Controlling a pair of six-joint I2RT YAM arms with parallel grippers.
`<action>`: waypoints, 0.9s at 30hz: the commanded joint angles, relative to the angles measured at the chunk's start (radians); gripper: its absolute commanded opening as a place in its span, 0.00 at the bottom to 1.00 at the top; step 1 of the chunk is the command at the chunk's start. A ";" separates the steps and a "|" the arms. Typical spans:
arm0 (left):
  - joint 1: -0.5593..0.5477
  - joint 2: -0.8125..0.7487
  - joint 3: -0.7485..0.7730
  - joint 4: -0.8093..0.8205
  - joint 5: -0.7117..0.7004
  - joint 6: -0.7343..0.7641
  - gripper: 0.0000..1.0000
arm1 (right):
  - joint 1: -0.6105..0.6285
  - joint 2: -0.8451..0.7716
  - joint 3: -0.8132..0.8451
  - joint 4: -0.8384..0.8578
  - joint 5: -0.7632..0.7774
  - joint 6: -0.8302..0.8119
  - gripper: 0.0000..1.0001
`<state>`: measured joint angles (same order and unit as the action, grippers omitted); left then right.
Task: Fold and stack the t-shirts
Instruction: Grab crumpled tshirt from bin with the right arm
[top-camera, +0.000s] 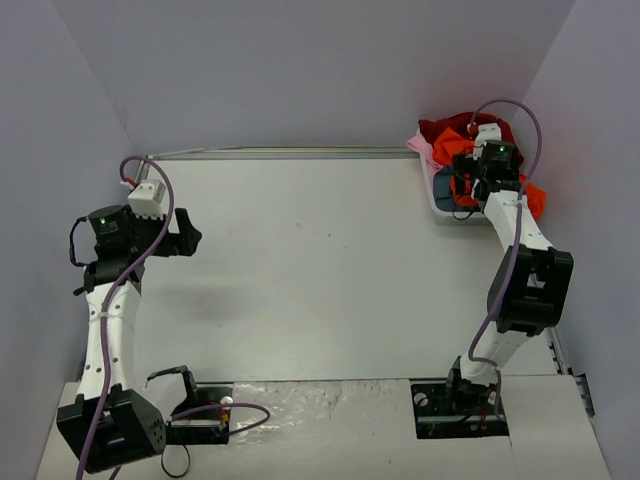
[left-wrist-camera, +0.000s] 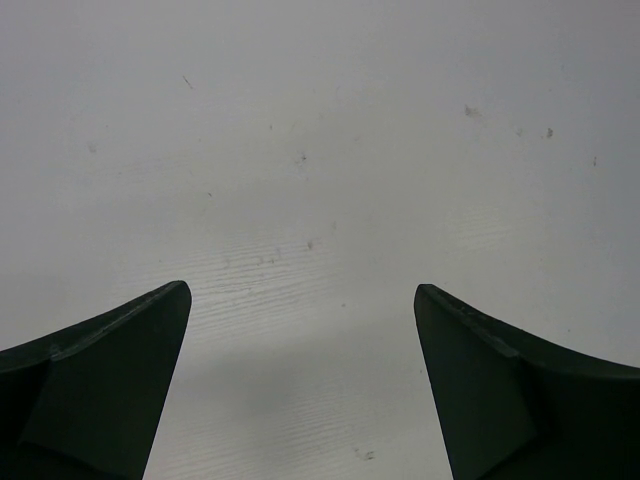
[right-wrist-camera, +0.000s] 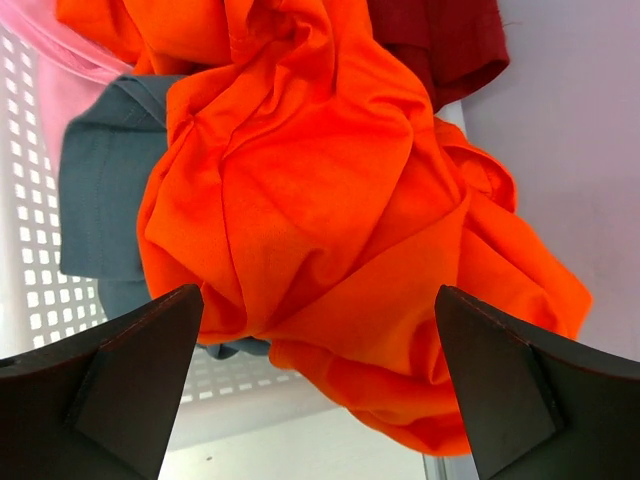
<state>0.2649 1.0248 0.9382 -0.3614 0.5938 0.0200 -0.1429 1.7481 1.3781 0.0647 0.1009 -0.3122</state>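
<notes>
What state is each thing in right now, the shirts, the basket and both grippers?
orange-red t-shirt: crumpled, unfolded, atop the others
grey-blue t-shirt: bunched beneath it
dark red t-shirt: crumpled, unfolded
pale pink t-shirt: crumpled, unfolded
white basket: holding the shirts
left gripper: open, empty
right gripper: open, empty, above the orange-red t-shirt

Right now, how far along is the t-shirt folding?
Nothing done: no folded shirt lies on the white table. In hand: the open right gripper hangs over the bright orange-red cloth t-shirt draping the white slatted plastic basket, not gripping it; the left gripper is open. Left: that shirt plus the dark red t-shirt, grey-blue t-shirt and pale pink t-shirt.
</notes>
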 joint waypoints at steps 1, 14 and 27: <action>-0.012 -0.003 0.008 0.015 -0.002 0.029 0.94 | -0.007 0.040 0.051 0.003 0.045 0.024 0.98; -0.018 0.017 0.008 0.001 -0.017 0.046 0.94 | -0.055 0.091 0.049 -0.032 0.049 0.044 0.51; -0.018 0.008 0.005 -0.005 -0.012 0.054 0.94 | -0.072 0.024 0.022 -0.052 0.019 0.056 0.00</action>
<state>0.2543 1.0534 0.9363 -0.3630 0.5785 0.0536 -0.2096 1.8393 1.3952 0.0326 0.1230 -0.2699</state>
